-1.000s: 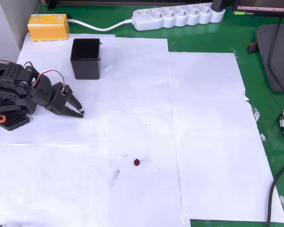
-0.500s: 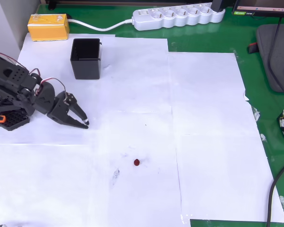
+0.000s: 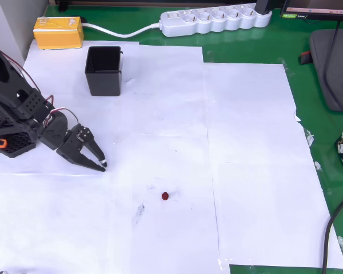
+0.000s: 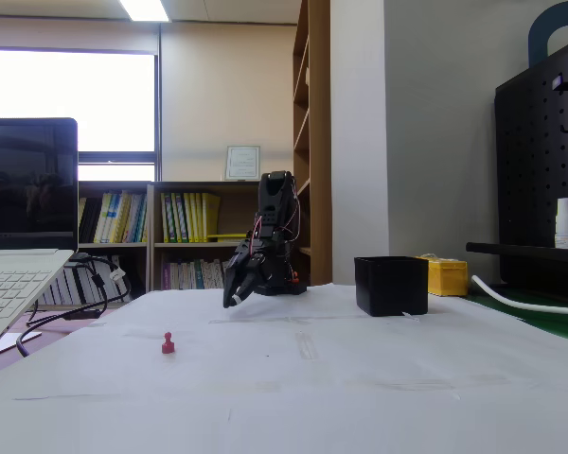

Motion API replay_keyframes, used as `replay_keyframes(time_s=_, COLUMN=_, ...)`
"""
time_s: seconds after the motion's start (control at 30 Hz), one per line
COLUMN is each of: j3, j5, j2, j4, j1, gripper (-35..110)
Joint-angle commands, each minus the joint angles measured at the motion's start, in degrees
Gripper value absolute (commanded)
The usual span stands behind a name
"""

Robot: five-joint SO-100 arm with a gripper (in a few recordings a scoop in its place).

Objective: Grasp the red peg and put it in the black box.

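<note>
A green counter [image 3: 246, 51] is being covered by white paper sheets [image 3: 246, 142], and a white power strip [image 3: 214, 20] is being kept along its far edge in the overhead view. In the fixed view, the room is being lit by a ceiling light [image 4: 144, 9] and a bright window [image 4: 71, 104]. A bookshelf [image 4: 185, 232] of books is being backed against the beige wall [image 4: 227, 85], with a black pegboard [image 4: 544, 161] at the right.

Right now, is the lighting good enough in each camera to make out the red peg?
Overhead view: even light and soft shadows, so the red peg stands out dark on white paper. Fixed view: the bright window is off to the left and the black claw looks dark, but the peg still reads clearly.
</note>
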Motion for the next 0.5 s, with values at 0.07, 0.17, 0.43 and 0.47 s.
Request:
replay_keyframes(time_s=0.07, j3=-4.04, j5=0.09, j2=16.17, j4=-21.45, j1=1.41, gripper=0)
replay_keyframes(time_s=0.17, j3=-2.55, j5=-0.97, j2=22.59, j4=-27.77, j1=2.2, gripper=0)
replay_keyframes(time_s=0.43, j3=1.05, j5=-1.23, j2=35.68, j4=-40.78, j1=4.39, gripper=0)
replay_keyframes(time_s=0.47, j3=1.49, j5=-1.23, j2=37.09, j4=-42.36, j1=4.31, gripper=1)
